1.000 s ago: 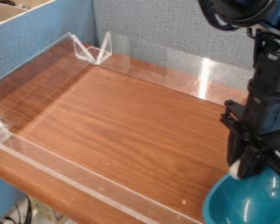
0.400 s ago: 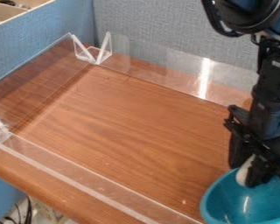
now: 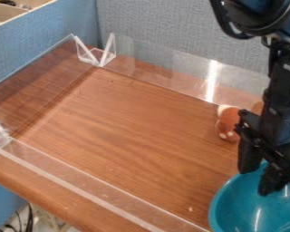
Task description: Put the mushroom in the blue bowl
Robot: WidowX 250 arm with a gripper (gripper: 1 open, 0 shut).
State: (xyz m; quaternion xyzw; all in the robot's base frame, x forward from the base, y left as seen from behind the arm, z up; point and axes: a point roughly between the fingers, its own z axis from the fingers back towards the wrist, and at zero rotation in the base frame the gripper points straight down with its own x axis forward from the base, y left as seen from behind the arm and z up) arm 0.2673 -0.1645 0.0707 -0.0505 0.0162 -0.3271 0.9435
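The tool (image 3: pixel 263 175) has opened over the bowl (image 3: pixel 237 207), seemingly holding nothing; the mushroom is on the table, just behind the tool.

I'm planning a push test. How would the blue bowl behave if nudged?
The blue bowl would probably keep its shape, since its wall looks smooth and evenly curved, like rigid plastic. It may feel light for its size, being hollow and open. Its glossy surface suggests fingertips could slip along the side.

Bowl (image 3: pixel 250 210) at the table's (image 3: pixel 130 131) near right corner, beneath the hand (image 3: pixel 266 172).
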